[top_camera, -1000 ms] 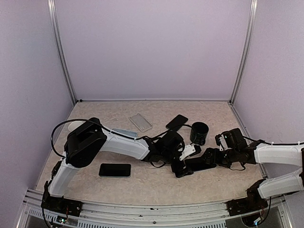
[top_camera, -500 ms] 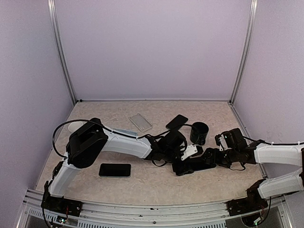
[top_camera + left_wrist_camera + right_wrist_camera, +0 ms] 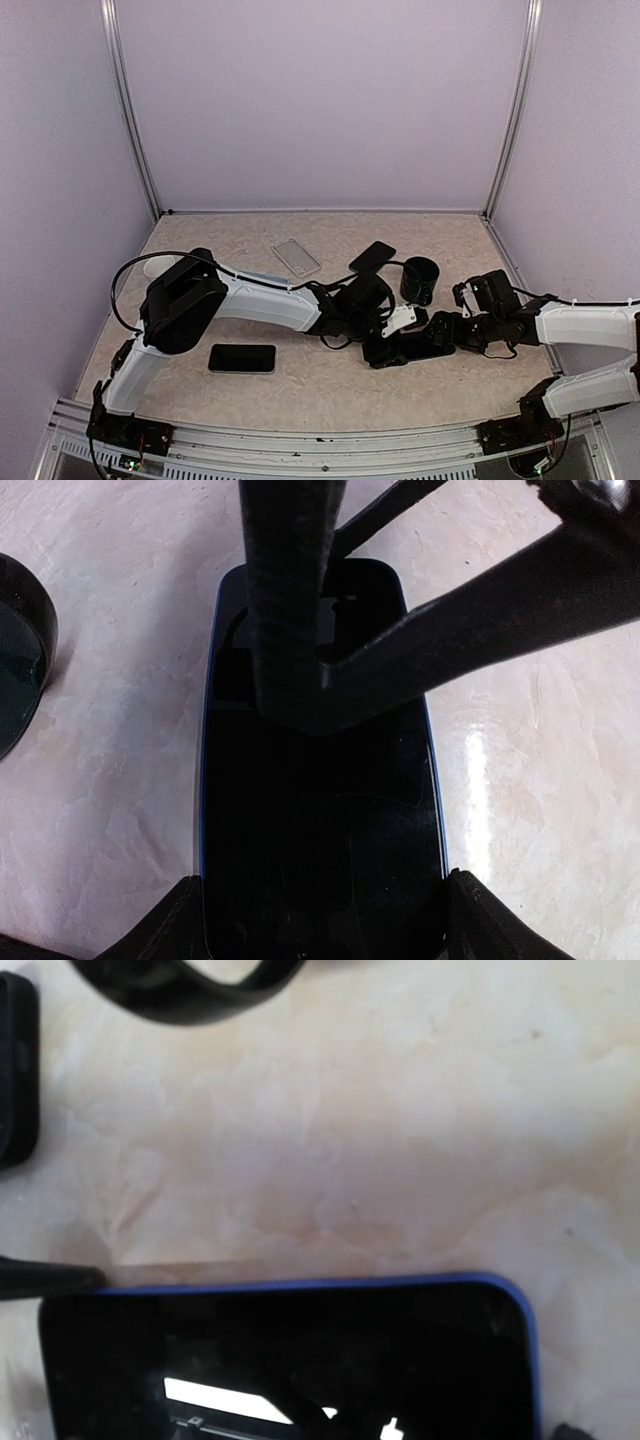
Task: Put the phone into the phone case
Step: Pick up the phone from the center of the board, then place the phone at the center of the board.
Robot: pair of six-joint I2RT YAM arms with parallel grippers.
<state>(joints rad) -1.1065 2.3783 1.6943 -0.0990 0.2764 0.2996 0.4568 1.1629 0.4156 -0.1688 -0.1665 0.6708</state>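
Table (image 3: pixel 330 390): beige, marbled. Left arm (image 3: pixel 262 302) reaches across to the middle. Phone (image 3: pixel 320 820) lies flat right of centre, toward the front edge, blue case (image 3: pixel 300 1285) rimming it. Left gripper (image 3: pixel 320 925): fingers (image 3: pixel 185 925) flank the phone's long sides; clamped or not, cannot tell. Right gripper (image 3: pixel 436 337): jaws spread wide at the phone's other end.

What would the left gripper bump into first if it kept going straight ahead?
Probably the black fingers of the right gripper, over the phone just ahead of the left gripper; depth is unclear.
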